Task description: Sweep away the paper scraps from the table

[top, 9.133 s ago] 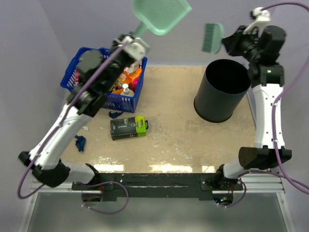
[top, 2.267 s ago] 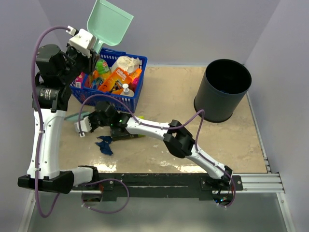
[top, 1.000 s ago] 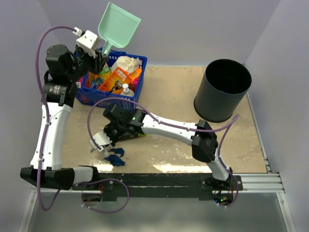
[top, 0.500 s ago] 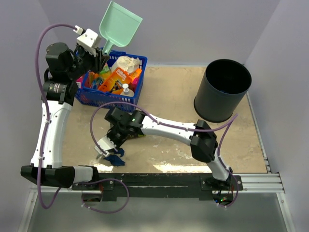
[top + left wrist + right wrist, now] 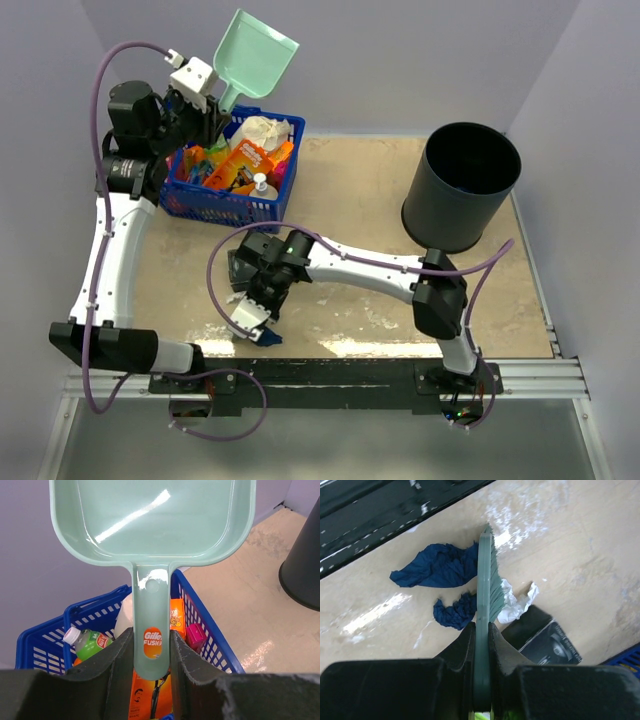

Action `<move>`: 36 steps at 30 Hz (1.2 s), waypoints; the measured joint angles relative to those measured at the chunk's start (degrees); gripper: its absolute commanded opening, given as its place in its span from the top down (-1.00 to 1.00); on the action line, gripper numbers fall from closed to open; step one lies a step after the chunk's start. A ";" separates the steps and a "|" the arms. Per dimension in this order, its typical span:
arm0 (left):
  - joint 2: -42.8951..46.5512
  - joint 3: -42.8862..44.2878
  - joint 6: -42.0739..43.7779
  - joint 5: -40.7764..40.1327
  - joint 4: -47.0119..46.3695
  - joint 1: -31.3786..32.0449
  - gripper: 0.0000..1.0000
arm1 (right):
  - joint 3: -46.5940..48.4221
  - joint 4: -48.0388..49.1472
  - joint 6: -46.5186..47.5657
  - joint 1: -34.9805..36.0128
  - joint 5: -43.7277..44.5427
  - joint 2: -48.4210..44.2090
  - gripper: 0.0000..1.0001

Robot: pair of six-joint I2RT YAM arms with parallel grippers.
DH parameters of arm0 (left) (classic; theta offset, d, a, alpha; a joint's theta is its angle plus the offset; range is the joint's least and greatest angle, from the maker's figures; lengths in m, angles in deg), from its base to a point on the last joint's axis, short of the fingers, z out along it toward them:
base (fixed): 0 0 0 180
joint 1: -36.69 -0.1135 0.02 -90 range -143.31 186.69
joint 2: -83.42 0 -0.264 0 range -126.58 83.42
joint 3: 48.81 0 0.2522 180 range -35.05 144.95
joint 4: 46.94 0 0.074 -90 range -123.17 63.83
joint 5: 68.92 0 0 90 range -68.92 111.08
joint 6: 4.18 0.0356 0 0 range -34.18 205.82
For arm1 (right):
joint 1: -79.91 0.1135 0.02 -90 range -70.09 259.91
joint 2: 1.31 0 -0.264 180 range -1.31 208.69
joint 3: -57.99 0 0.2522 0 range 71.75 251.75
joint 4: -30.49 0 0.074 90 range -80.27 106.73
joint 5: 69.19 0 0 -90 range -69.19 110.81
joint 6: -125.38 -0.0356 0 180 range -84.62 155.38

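My right gripper [image 5: 262, 298] [image 5: 481, 630] is shut on the teal brush [image 5: 485, 575], whose bristles rest low on the table [image 5: 360, 200] near its black front edge. Two dark blue paper scraps [image 5: 435, 566] [image 5: 454, 611] lie on the left of the brush, seen from the wrist. A whitish scrap [image 5: 517, 602] lies on its right. From above, blue scraps [image 5: 263, 338] show by the brush head [image 5: 245, 320]. My left gripper [image 5: 212, 98] [image 5: 152, 647] is shut on the handle of the teal dustpan [image 5: 256, 55] [image 5: 150, 515], held high above the basket.
A blue basket [image 5: 240, 205] [image 5: 212, 630] full of packages stands at the back left. A black bin [image 5: 462, 185] [image 5: 305, 565] stands at the back right. A green-and-black box [image 5: 238, 265] [image 5: 547, 642] lies just behind the brush, partly hidden by my right arm.
My right arm has dragged the brush toward the table's front edge and to the right, pushing the blue scraps along. The left arm with the dustpan has shifted slightly right.
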 measured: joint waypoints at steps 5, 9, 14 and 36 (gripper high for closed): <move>-2.43 1.66 1.25 0.00 0.24 0.96 1.00 | -4.22 -2.89 1.99 -1.51 1.68 -4.24 1.00; -3.04 2.10 1.92 0.00 0.17 2.82 1.00 | -9.88 -5.29 2.80 -4.92 3.45 -9.55 1.00; -3.21 2.10 1.99 -0.02 -0.24 4.90 1.00 | -17.03 -9.92 3.43 -12.24 7.76 -17.81 1.00; 3.87 -8.11 9.01 -11.80 -0.17 5.70 1.00 | -25.22 3.43 -57.42 -30.23 -10.71 -35.56 1.00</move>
